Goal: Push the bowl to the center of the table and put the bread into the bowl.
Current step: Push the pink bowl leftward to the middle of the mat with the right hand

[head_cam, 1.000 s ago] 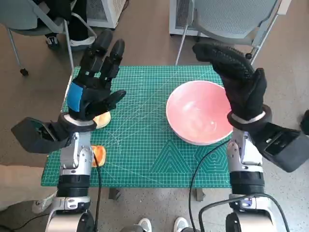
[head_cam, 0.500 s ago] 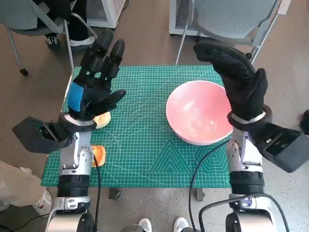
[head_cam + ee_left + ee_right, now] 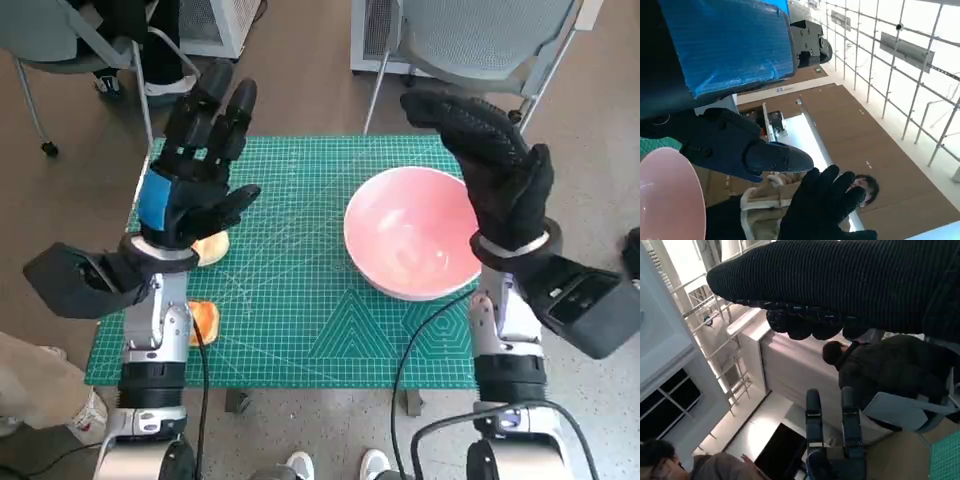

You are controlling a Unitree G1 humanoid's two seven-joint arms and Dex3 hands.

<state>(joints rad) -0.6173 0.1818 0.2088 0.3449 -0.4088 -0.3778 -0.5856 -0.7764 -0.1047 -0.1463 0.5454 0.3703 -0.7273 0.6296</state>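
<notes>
Beside the right hand (image 3: 500, 170), pink bowl (image 3: 410, 235).

Very little differs across the three head pictures. The left hand (image 3: 190, 170) sits where it was a second ago, fingers spread as before. The right hand (image 3: 495, 165) has stayed still beside the bowl. At the lower left corner a person's pale trouser leg (image 3: 35, 380) has swung in: a flat band a second ago, now a raised knee with a shoe (image 3: 92, 410) showing beside it.
</notes>
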